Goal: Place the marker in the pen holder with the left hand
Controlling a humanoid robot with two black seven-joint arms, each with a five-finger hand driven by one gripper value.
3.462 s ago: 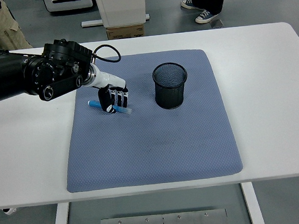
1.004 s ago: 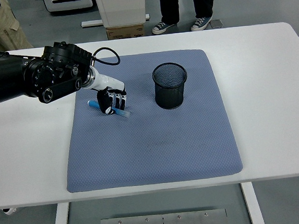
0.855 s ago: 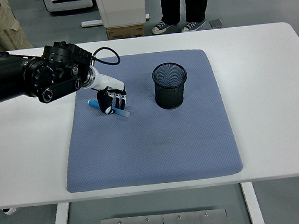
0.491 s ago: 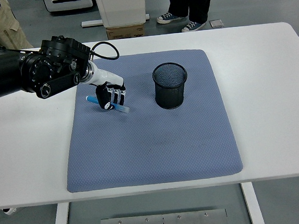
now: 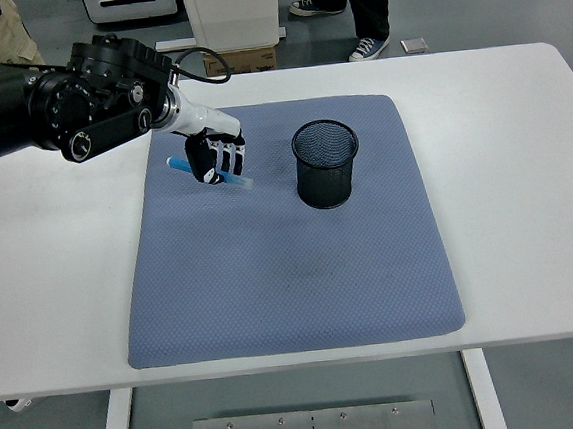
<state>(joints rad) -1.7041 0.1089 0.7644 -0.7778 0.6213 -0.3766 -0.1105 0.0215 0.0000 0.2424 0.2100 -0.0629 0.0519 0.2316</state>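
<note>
Now left hand (image 5: 216, 160) is gripping blue marker (image 5: 209, 173) w/ fingers curled round it, hovering over far-left of blue mat (image 5: 292, 274), left of mesh pen holder (image 5: 326, 163) on tabletop (image 5: 526, 203).

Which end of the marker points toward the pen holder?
The pale, translucent end of the marker, sticking out right of the left hand; the solid blue end points away from the pen holder.

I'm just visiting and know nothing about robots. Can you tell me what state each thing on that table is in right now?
Left hand: fingers curled shut around the marker, above the mat.
Marker: blue, held in the left hand, both ends sticking out, tilted.
Pen holder: black mesh, upright on the mat, nothing visible inside.
Mat: blue-grey, lying flat on the table.
Table: white, carrying the mat.
Right hand: not in view.
</note>
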